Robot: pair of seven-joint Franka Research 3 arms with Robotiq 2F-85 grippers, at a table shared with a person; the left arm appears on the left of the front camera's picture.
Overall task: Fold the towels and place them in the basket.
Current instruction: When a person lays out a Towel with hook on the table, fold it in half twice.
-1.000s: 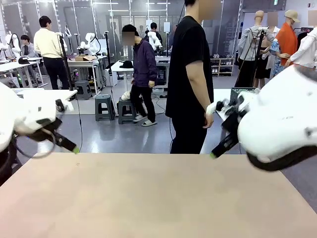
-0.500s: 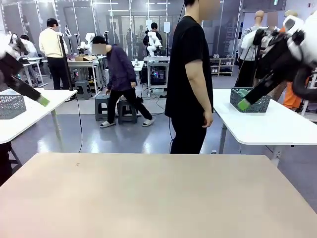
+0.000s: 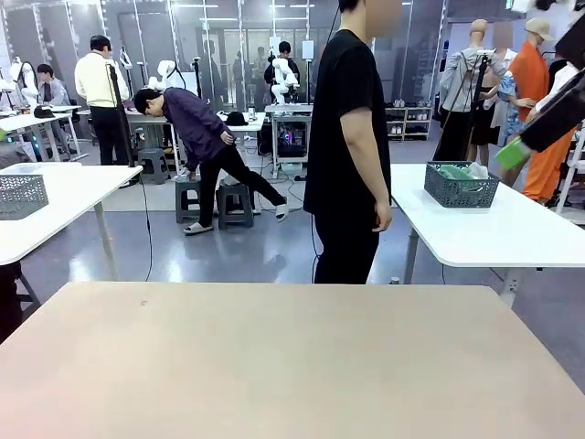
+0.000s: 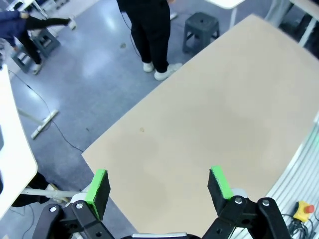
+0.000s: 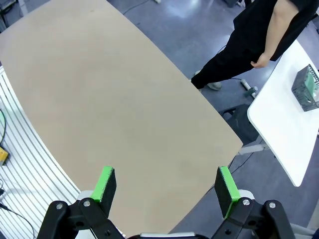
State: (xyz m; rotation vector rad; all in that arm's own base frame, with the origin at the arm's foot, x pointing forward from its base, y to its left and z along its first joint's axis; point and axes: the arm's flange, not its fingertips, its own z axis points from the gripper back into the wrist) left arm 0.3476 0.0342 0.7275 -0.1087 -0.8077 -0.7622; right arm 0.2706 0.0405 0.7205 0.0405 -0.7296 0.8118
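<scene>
Front: counter [image 3: 292,366], beige top, runs across the near side. Person [image 3: 347,146] in black stands at its far edge, arm hanging. Right end effector [image 3: 516,152] is high at the right edge. One black finger with a green pad is in frame, so I can't tell its state from here. Basket [image 3: 462,187] sits on a white side table [image 3: 512,238] far right, behind the person and well apart from the counter. It holds a green cloth [image 3: 454,172] and something pale, too small to tell. Second mesh basket [image 3: 20,195] is on the left table [image 3: 64,197].

Left wrist: left end effector [image 4: 158,174] is released, pads wide apart, high above the counter's left end. The person's legs and pale shoes are at the far edge, with a grey stool [image 4: 201,25] beside them.

Right wrist: right end effector is released, pads wide apart, high over the counter. The person's hand [image 5: 260,60] hangs beyond the far edge. The basket with the green cloth is on the side table at the right edge of the picture.
</scene>
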